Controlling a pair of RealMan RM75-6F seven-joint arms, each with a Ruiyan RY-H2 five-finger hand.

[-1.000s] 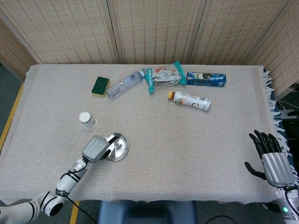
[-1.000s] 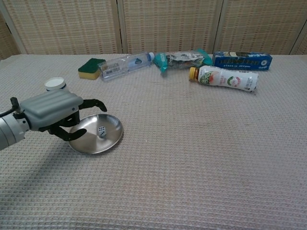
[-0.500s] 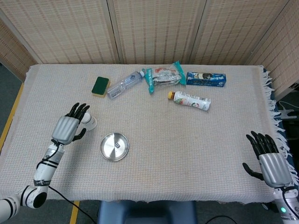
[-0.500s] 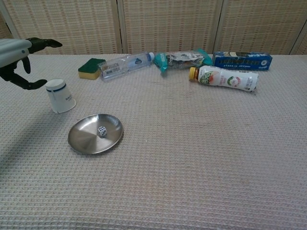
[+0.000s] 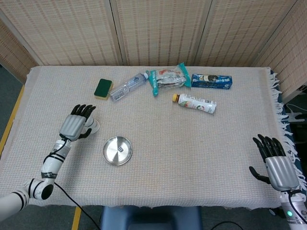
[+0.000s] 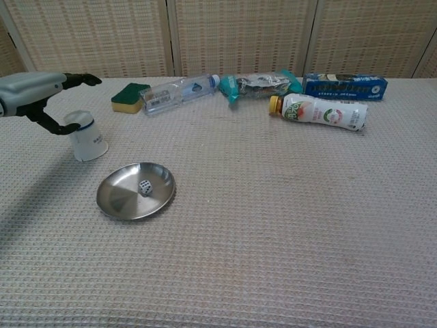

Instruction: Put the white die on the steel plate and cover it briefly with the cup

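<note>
The left hand (image 6: 34, 91) is up over the white paper cup (image 6: 85, 136), with its fingers spread out and its thumb down beside the cup. It is not gripping the cup. The cup stands upside down on the cloth-covered table (image 5: 192, 158), close to the left edge. Just in front of it, a little to the right, sits the round steel plate (image 6: 123, 201). The white die (image 6: 145, 186) lies inside the plate, near the middle. The cup and the plate are near each other but do not touch.

Farther back there is a row of other things. First comes a green and yellow sponge (image 5: 103, 88). Next to it lies a clear plastic bottle (image 5: 127, 86) on its side. Then there is a teal snack bag (image 5: 168, 78), crinkly and see-through in the middle. Just in front of the bag's right end lies a white drink bottle with an orange cap (image 5: 194, 103). Behind that bottle is a long blue box (image 5: 211, 80). All of these are well apart from the plate, and nothing lies between the cup and the plate.

Far on the right, near the edge of the table, the right hand (image 5: 278, 165) is held up with its fingers apart. It holds nothing.
</note>
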